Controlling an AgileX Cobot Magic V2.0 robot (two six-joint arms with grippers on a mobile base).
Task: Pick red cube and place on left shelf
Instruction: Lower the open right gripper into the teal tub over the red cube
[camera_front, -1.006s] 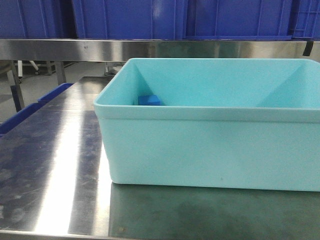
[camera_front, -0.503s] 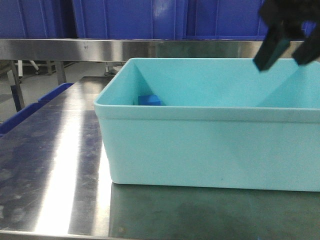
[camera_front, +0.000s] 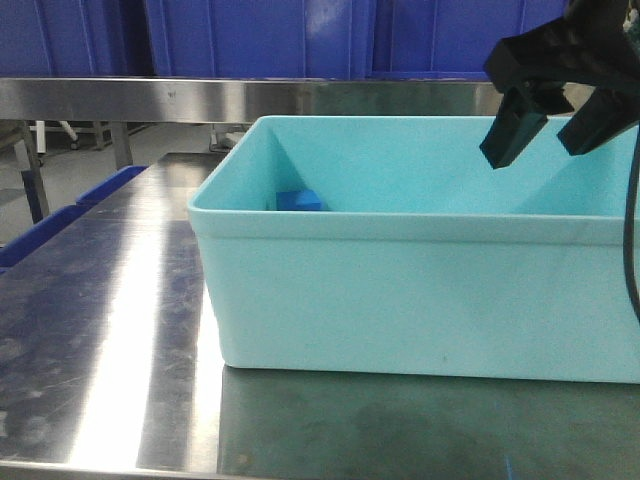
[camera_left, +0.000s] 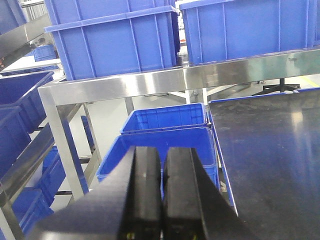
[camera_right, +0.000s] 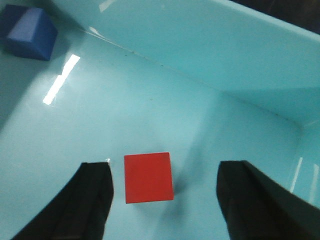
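The red cube (camera_right: 148, 178) lies on the floor of the teal bin (camera_front: 400, 290); it shows only in the right wrist view. My right gripper (camera_right: 166, 172) hangs open above it, one finger on each side, the cube nearer the left finger and touching neither. From the front, the right gripper (camera_front: 536, 154) hovers over the bin's right end. My left gripper (camera_left: 162, 151) is shut with nothing in it, off the table's left side. The left shelf (camera_front: 150, 98) is a steel riveted rail behind the bin, under blue crates.
A blue block (camera_front: 298, 200) sits in the bin's far left corner, also seen as the blue block (camera_right: 30, 32). Blue crates (camera_left: 165, 135) stand on the floor beside the steel table (camera_left: 270, 150). More crates (camera_left: 115, 40) rest on the shelf rail (camera_left: 150, 82).
My right gripper came into the front view from the upper right and has lowered and moved left over the bin. The bin and blue block have not moved.
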